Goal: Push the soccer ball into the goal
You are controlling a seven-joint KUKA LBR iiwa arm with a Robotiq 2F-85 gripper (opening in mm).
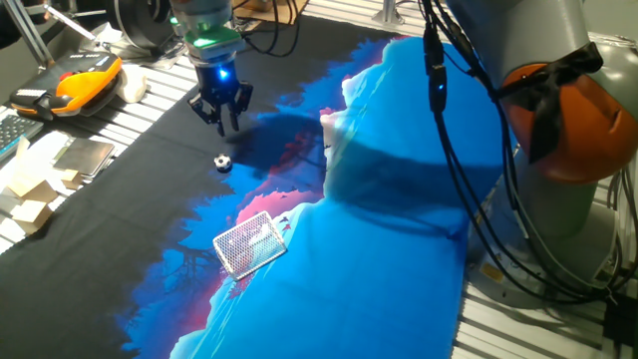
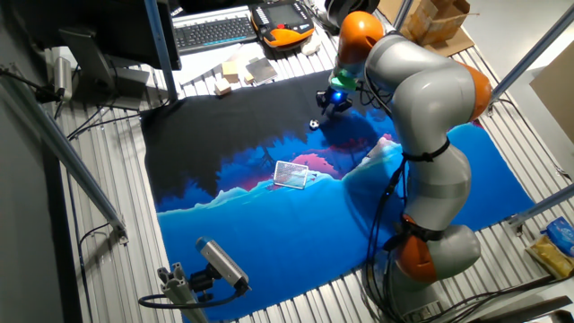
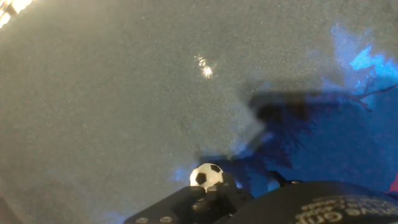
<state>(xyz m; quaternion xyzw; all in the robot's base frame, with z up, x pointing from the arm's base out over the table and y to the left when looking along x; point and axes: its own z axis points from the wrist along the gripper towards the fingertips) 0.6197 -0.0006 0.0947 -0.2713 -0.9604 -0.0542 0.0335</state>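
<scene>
The soccer ball (image 1: 221, 162) is a tiny white ball with black patches, lying on the black part of the cloth. My gripper (image 1: 226, 122) hangs just behind it, a little above the cloth, with its fingers part open and nothing in them. The goal (image 1: 249, 243), white frame and mesh, lies on the blue and pink part of the cloth, well in front of the ball. In the other fixed view the gripper (image 2: 333, 104), the ball (image 2: 314, 124) and the goal (image 2: 291, 174) stand in a rough line. In the hand view the ball (image 3: 206, 175) sits right at the hand's black body (image 3: 267, 205).
A blue, pink and black cloth (image 1: 399, 249) covers the table. An orange teach pendant (image 1: 85, 80) and wooden blocks (image 1: 30, 199) lie off the cloth at the left. A keyboard (image 2: 215, 31) is at the far edge. The arm's base and cables (image 1: 478, 199) stand at the right.
</scene>
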